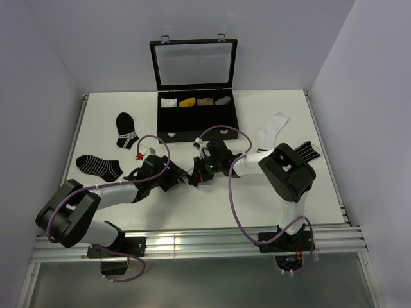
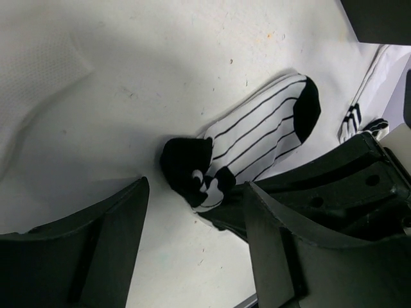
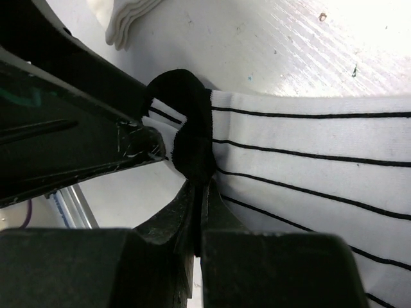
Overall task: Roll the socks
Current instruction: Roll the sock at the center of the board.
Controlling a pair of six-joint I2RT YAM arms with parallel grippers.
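Rolling begun: the striped sock (image 2: 257, 141) lay flat mid-table, one black end curled into a first turn. Right gripper (image 3: 198, 192) pinched it beside the curl; left gripper (image 2: 196, 192) stood spread, facing the curl. Further turns toward the toe seemed due. Black socks (image 1: 126, 130) left and case (image 1: 158, 122) far lay well apart.

Both my arms reach low toward bench centre. Left gripper (image 2: 196, 187) stands spread; right gripper (image 3: 198, 187) is pinched on the striped sock (image 3: 308, 147).
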